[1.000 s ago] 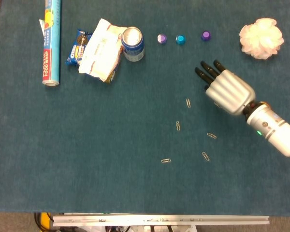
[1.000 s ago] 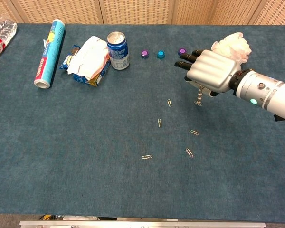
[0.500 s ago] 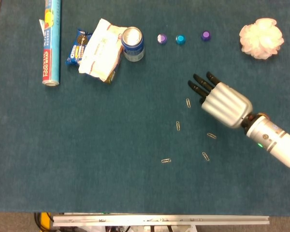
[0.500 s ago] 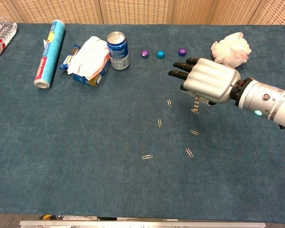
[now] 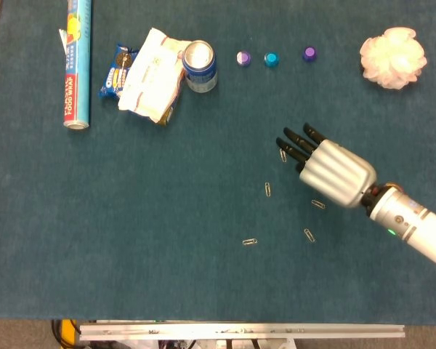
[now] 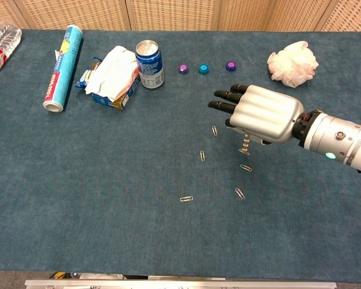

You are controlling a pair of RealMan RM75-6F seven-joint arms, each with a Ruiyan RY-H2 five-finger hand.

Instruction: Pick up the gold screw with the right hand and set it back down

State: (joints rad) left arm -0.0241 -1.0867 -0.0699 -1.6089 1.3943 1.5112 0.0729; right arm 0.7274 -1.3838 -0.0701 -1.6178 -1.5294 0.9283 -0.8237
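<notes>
My right hand [image 5: 327, 171] hovers palm-down over the blue table mat, right of centre, with its dark fingers pointing to the far left. In the chest view the hand [image 6: 262, 113] holds the gold screw [image 6: 245, 145] under its palm. The screw hangs upright with its tip close to the mat; I cannot tell whether it touches. The head view hides the screw beneath the hand. The left hand appears in neither view.
Several paper clips [image 6: 202, 156] lie scattered around and in front of the hand. At the back stand a blue can [image 5: 200, 65], three small caps [image 5: 270, 59], a white puff [image 5: 392, 57], crumpled snack packets [image 5: 151, 73] and a food wrap roll [image 5: 77, 62].
My right hand has moved toward the front and left, carrying the screw, from near the purple cap to just above the paper clips.
</notes>
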